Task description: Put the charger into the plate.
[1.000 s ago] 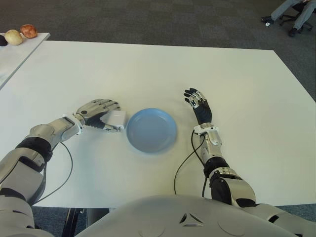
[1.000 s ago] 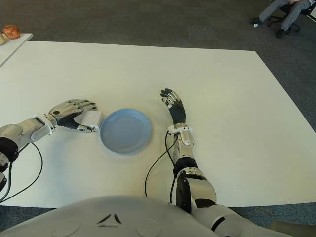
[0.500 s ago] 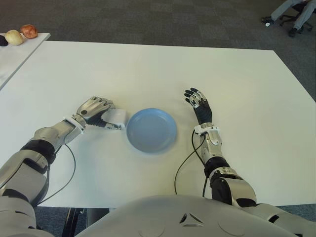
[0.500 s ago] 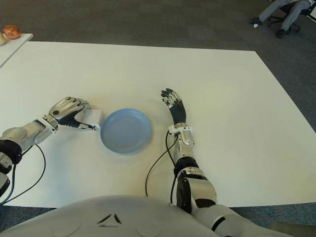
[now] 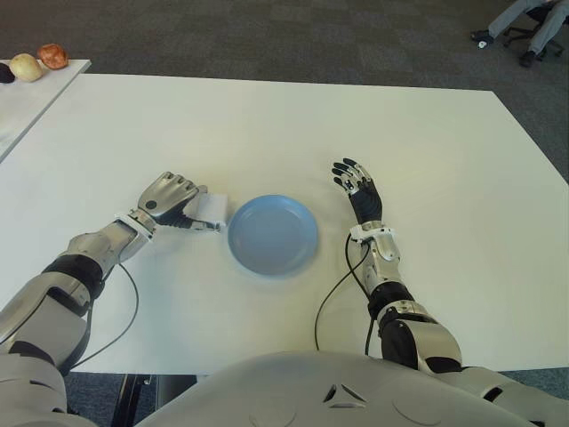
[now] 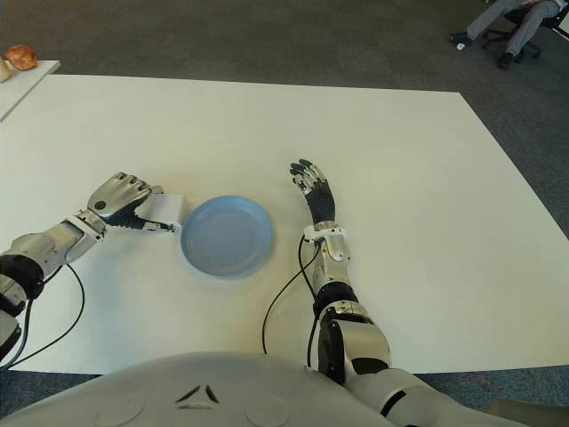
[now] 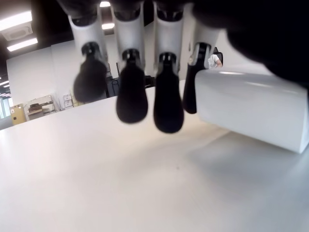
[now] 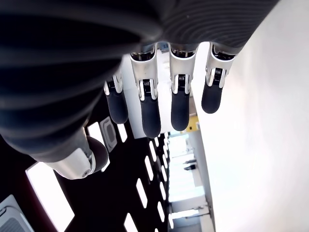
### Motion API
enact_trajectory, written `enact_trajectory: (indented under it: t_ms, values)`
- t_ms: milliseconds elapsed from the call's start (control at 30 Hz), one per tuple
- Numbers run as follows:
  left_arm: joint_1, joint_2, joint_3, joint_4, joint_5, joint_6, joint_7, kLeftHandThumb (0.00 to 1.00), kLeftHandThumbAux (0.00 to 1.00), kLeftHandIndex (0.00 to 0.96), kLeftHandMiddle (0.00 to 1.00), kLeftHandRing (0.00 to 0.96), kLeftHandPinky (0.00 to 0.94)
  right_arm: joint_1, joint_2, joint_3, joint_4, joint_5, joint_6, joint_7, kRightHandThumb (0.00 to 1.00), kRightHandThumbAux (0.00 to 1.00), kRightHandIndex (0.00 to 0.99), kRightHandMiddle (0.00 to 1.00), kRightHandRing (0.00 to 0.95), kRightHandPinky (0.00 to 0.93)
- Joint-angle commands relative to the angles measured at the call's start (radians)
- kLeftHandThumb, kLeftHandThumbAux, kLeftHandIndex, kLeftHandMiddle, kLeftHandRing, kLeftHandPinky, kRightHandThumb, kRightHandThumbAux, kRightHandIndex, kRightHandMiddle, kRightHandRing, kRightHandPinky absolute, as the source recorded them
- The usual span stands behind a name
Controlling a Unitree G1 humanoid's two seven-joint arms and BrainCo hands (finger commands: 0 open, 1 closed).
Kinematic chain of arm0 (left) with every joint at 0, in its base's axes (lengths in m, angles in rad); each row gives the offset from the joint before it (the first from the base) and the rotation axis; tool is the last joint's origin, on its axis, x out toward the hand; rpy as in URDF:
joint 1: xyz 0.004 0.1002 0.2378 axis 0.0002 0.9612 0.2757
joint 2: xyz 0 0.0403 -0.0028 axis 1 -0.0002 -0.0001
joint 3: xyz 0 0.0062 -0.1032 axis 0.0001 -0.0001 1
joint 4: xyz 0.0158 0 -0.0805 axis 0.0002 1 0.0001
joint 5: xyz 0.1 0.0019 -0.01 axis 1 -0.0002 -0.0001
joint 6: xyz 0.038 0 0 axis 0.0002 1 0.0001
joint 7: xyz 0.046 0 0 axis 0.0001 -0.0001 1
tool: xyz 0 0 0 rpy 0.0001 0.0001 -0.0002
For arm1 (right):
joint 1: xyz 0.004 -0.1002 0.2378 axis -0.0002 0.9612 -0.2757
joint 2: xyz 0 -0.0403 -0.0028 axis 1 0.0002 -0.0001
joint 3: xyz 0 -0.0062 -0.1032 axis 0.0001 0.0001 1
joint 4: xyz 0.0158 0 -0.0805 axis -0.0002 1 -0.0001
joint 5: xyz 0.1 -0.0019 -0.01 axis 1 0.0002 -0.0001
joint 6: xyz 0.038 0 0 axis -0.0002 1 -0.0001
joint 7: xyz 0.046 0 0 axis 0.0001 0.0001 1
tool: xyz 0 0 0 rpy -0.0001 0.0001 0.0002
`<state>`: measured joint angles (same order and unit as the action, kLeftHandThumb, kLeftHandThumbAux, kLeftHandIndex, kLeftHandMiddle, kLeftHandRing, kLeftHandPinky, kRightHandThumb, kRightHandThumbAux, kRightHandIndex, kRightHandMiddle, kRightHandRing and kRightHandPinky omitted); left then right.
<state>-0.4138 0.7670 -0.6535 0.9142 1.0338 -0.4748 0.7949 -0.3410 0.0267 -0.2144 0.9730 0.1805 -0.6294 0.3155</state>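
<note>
Since a second ago the left hand (image 5: 169, 197) has shifted a little toward the robot's right and curled its fingers (image 7: 131, 94) tighter, while the charger (image 5: 206, 210) has stayed about where it was, on the table (image 5: 267, 124) just left of the plate (image 5: 272, 234). Nothing has changed at the right hand (image 5: 356, 187), which shows just right of the plate with its fingers spread, holding nothing. As for progress, the task looks barely begun: the plate is bare and the charger is outside it, close to its left rim but not on it. The left hand sits at the charger's far side from the plate. In the wrist view its fingers hang curled beside the white block, the nearest one close against its side, but they do not wrap it; whether the thumb presses it from the other side I cannot tell. I judge this a curled hand touching or nearly touching the charger, not a firm grip. Left to do: secure the charger, carry it right, and set it down in the plate.
</note>
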Motion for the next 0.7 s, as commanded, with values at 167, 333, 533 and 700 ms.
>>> enact_trajectory:
  t_ms: [167,333,533,700]
  values:
    - [0.004,-0.014,-0.038,0.02,0.041,0.006,0.031,0.737,0.695,0.444,0.842,0.836,0.835,0.066,0.008,0.0,0.057,0.0,0.068,-0.02,0.0,0.589,0.191,0.277,0.223,0.191]
    - [-0.003,-0.011,-0.064,0.019,0.071,0.035,0.066,0.737,0.695,0.444,0.842,0.834,0.827,0.065,0.008,0.001,0.06,0.0,0.07,-0.022,0.0,0.584,0.193,0.278,0.223,0.19]
    - [-0.01,-0.003,-0.088,0.009,0.1,0.06,0.08,0.739,0.694,0.444,0.846,0.839,0.826,0.065,0.01,0.002,0.06,-0.001,0.072,-0.027,0.0,0.581,0.193,0.276,0.222,0.186]
    - [-0.014,0.007,-0.09,-0.009,0.091,0.062,0.061,0.742,0.694,0.444,0.853,0.848,0.831,0.065,0.011,0.003,0.059,-0.003,0.075,-0.033,0.0,0.579,0.192,0.275,0.22,0.182]
